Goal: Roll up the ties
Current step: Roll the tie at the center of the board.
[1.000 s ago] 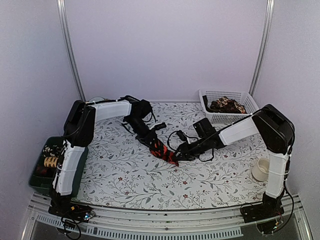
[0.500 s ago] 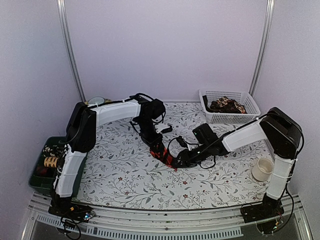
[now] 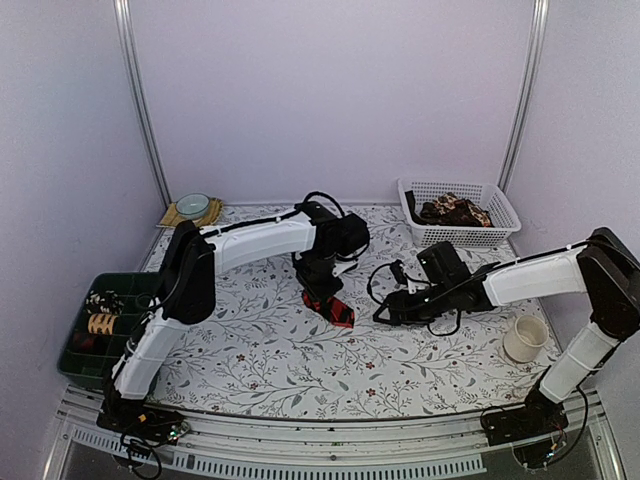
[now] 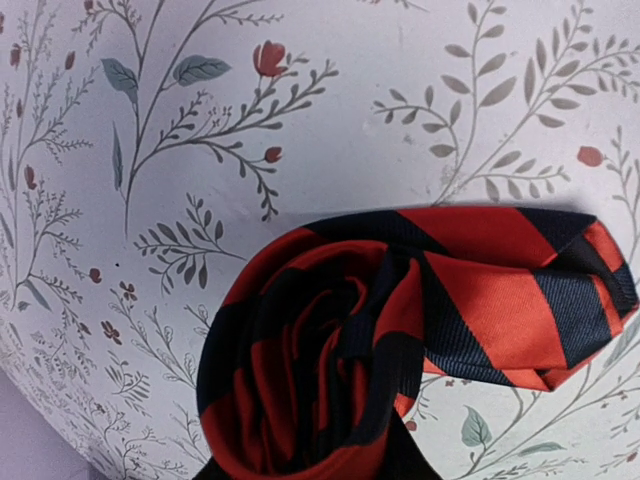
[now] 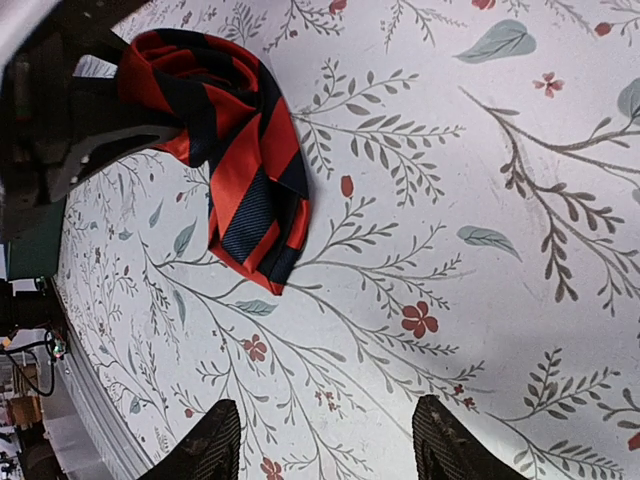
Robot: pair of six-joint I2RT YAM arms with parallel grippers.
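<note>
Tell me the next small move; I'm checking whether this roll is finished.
Probably wrap the loose end. The red-and-black tie is mostly coiled in the left jaws, closed on it, but its end lies flat on the floral cloth beside the coil. The right jaws stand open, clear of the tie, so they could guide that end around.

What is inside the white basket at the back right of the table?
The white basket holds a heap of brown-patterned fabric; a dark strip hangs over its left rim. Anything beneath the heap is covered.
</note>
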